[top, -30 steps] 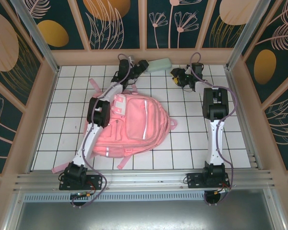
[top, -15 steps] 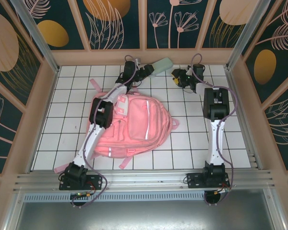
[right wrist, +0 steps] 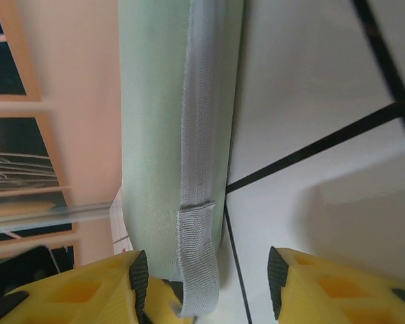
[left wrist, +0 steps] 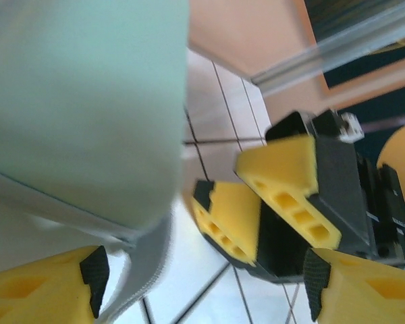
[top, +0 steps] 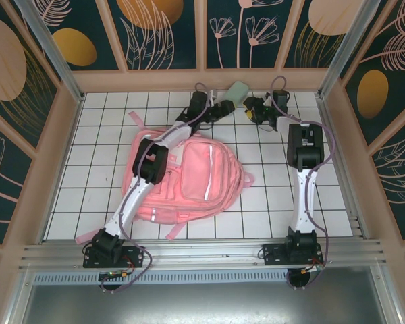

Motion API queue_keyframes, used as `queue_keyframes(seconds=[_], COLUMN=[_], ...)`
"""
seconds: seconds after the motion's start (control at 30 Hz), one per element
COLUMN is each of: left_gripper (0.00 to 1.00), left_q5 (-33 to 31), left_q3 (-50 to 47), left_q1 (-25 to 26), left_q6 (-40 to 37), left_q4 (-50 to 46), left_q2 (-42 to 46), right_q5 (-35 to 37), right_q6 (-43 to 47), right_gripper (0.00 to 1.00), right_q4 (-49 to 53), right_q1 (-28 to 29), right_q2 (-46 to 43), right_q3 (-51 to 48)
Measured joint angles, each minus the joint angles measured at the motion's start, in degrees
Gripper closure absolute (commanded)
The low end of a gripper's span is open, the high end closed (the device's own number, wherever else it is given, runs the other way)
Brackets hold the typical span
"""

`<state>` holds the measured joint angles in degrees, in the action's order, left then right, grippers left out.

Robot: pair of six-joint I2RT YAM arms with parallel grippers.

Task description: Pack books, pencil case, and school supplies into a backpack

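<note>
Pencil case (top: 237,91), mint green, lies tilted at far centre of the white tiled worktop (top: 270,196), beyond the pink backpack (top: 196,172). Left gripper (top: 224,106) is wide open, case against one finger. Right gripper (top: 255,108) is half open, clamping nothing, case end just ahead.

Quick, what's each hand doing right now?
Left hand: open, pencil case at one side, not clamped.
Right hand: open, pencil case end just ahead, not clamped.

Pencil case (right wrist: 155,101): matt mint cloth, fine weave; grey woven zip tape and pull tab.
Backpack (top: 189,175): soft pink fabric, pale glossy strips.
Table (top: 270,202): smooth white tiles, slight sheen.
Right gripper fingers (right wrist: 337,290): matt yellow plastic, black edging.
Near rail (top: 202,253): brushed metal.
</note>
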<state>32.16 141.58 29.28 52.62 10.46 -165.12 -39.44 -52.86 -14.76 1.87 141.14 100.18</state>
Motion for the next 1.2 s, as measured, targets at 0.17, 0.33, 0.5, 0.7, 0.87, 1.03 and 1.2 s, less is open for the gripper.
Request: queue_keyframes(seconds=[0.17,0.33,0.5,0.7,0.87,1.03,1.2], left_gripper=[0.2,0.19,0.2,0.21,0.21,0.21,0.21], left_q5=[1.03,0.26,-1.03,-1.84,-2.86,-3.19,-3.41], left_q3=[-4.02,-11.02,-12.13,-16.33,-23.28,-31.23,-39.6], left_q1=[2.67,3.39,2.43,1.29,0.35,-0.79,-2.14], left_q6=[-0.79,-4.7,-7.65,-9.49,-9.79,-9.62,-8.94], left_q4=[-1.75,-5.81,-8.11,-8.57,-8.98,-8.9,-7.65], left_q2=[3.06,9.75,14.82,21.07,26.38,31.3,36.96], right_q5=[0.9,0.37,0.87,0.79,1.03,3.26,8.28], right_q6=[0.04,1.31,3.54,4.11,4.59,6.6,9.99], right_gripper=[0.43,0.38,0.41,0.47,0.5,0.5,0.51], right_q4=[0.66,1.25,6.93,10.64,11.43,10.99,15.04], right_q1=[-1.66,-1.97,-1.27,0.42,1.81,2.43,4.2], right_q2=[-1.27,-1.51,-1.36,0.68,0.66,-2.49,-2.89], right_q3=[-1.49,-1.27,2.4,9.35,5.42,0.48,1.99])
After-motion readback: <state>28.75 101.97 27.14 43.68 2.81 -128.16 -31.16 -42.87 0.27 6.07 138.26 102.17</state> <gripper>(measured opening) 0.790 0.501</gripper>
